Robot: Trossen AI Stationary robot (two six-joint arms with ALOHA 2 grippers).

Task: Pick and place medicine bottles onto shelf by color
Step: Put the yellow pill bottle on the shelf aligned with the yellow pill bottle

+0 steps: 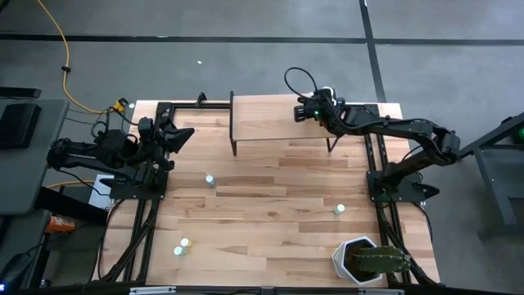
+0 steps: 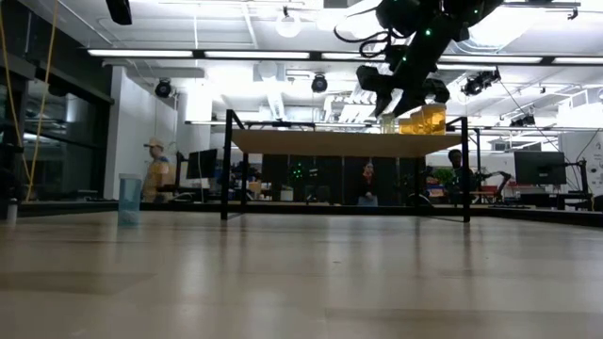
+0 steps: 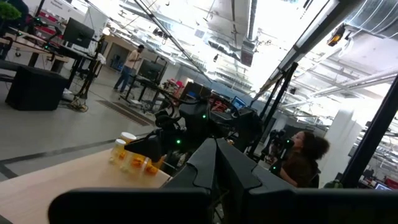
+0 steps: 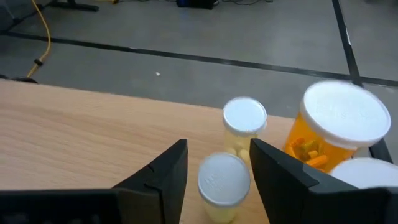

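Note:
The light-wood shelf point(image 1: 278, 123) stands at the table's far edge. My right gripper point(image 4: 217, 149) hovers open over the shelf's right end point(image 2: 400, 99). Its fingers stand on either side of a white-capped pale yellow bottle point(image 4: 222, 180) that stands upright on the shelf, with a gap on each side. Beside it stand another white-capped bottle point(image 4: 244, 116) and an orange bottle point(image 4: 339, 121). Loose bottles stand on the table point(image 1: 210, 179), point(image 1: 340, 209), point(image 1: 182, 247). My left gripper point(image 1: 182, 135) waits shut above the table's left side.
A white pot with a green plant point(image 1: 364, 260) stands at the table's near right corner. A pale blue bottle point(image 2: 129, 200) shows at the left in the low view. People stand in the room beyond the table.

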